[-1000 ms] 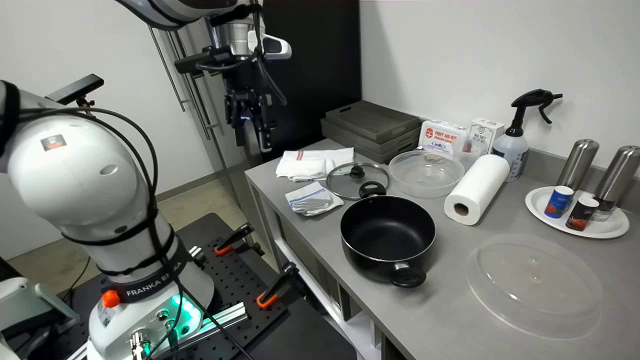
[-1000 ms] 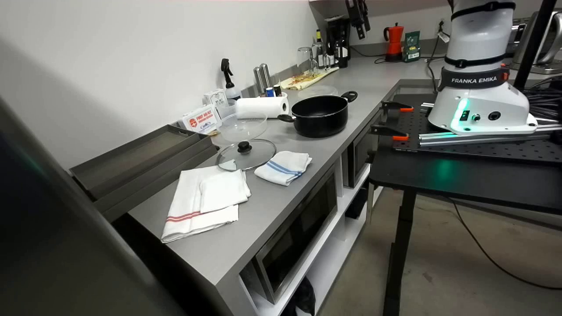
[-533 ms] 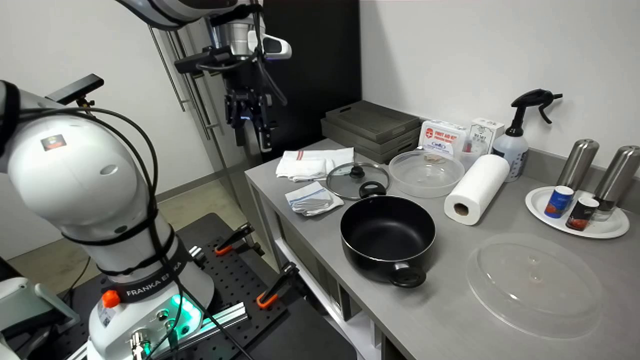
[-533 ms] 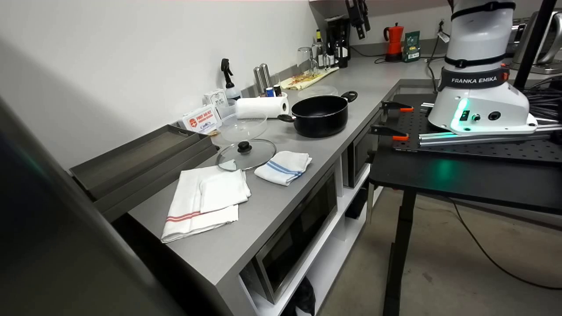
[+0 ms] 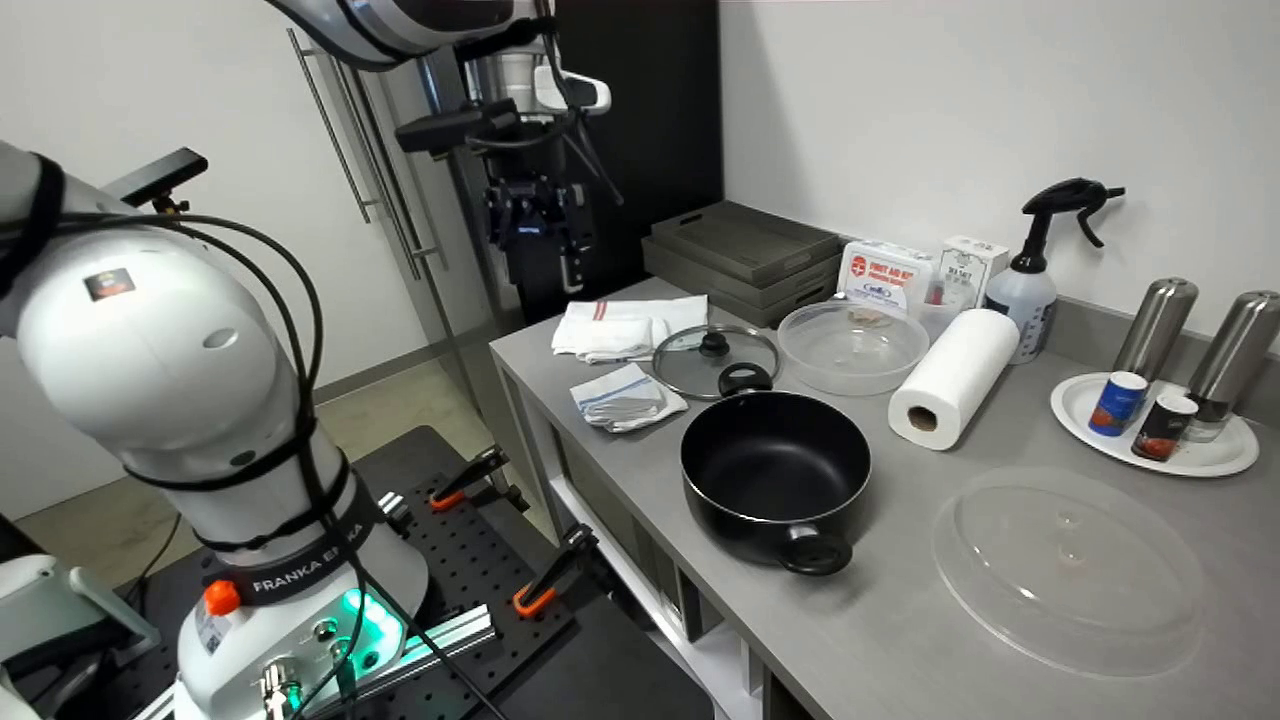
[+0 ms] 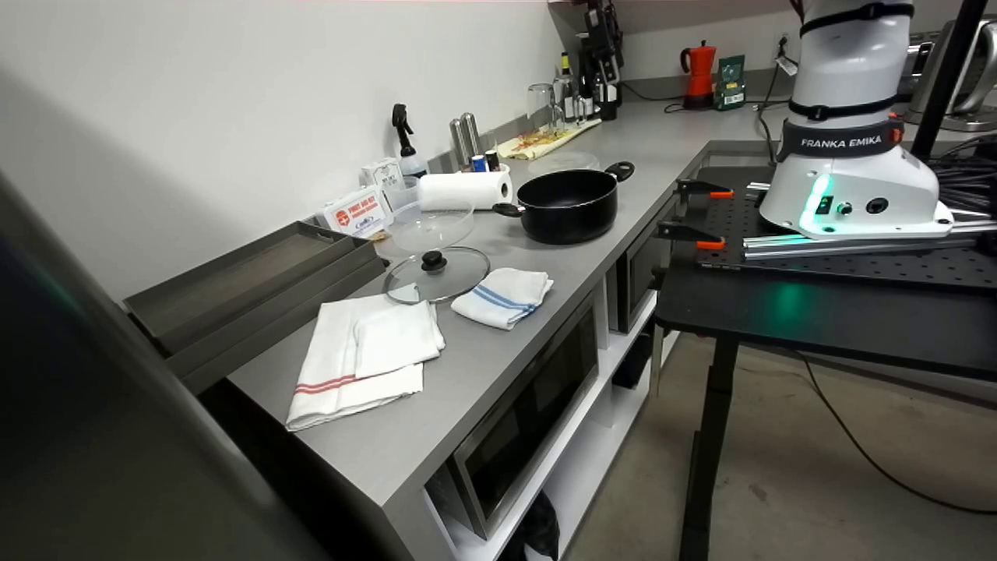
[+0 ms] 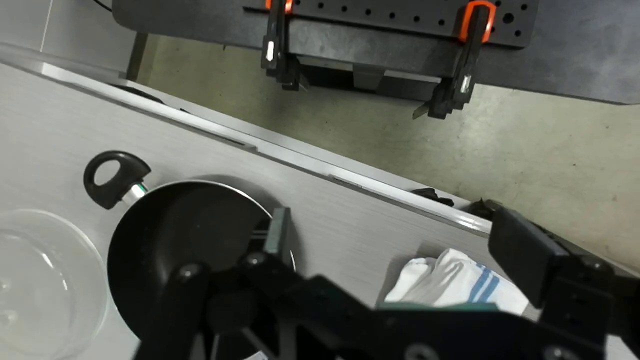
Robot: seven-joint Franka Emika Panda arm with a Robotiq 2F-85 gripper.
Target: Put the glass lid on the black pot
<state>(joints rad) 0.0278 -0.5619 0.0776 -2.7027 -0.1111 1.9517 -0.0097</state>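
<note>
Hanging in mid-air above the level of the grey surface (image 5: 880,640), the fingers (image 7: 522,255) are spread wide apart and point downward. In the wrist view, one of them overlaps the rim of the black pot (image 7: 185,230), while the other appears near a blue-striped cloth (image 7: 462,285). The wide, shallow pot stands upright on the surface, its dark inside facing up and a short handle at either side. Near one handle, the glass lid (image 5: 700,375) lies with its black knob upward; its edge reaches over a corner of a red-striped towel (image 5: 625,330). The blue-striped cloth sits folded just beside the lid. Beside the lid, toward the wall (image 5: 960,100), is a clear round bowl (image 5: 853,348), and next to that a paper-towel roll (image 5: 955,380) lies on its side. Across the pot from the lid rests a clear domed cover (image 5: 1070,590). Farther out along the wall are stacked grey trays (image 5: 745,250), a first aid kit (image 5: 885,272), a spray bottle (image 5: 1022,295) and a white plate (image 5: 1225,455) carrying a blue container (image 5: 1118,403) and a dark container (image 5: 1165,427).
</note>
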